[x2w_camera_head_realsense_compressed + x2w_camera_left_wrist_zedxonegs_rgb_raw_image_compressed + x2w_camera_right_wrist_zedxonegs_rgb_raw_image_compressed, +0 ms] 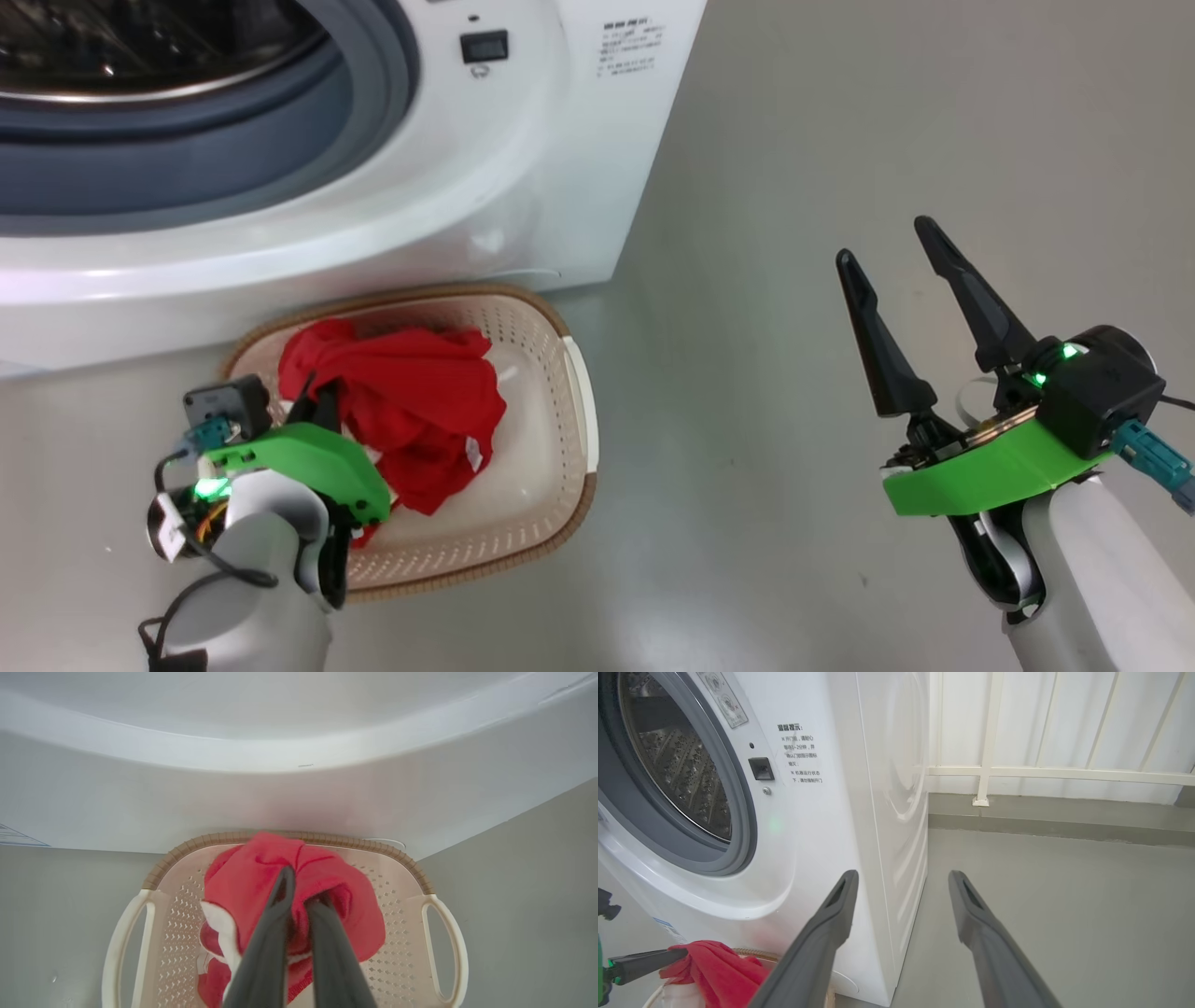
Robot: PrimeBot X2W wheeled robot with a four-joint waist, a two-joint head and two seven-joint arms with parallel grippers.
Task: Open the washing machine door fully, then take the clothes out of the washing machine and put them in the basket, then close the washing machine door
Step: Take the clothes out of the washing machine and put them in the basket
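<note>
One bunch of clothes (411,411) clamped in left gripper (303,889), basket (411,863) directly below; right gripper (885,241) at 3 o'clock, spread wide, empty.

Grey floor (794,187), white railing (1059,773)

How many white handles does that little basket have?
2. One handle is at the left of the left wrist view, the other handle at the right, on opposite ends of the basket, with the red clothes between them. None looks hidden.

Clothes (411,401) in basket (537,523) (washing machine (523,187) behind)
</note>
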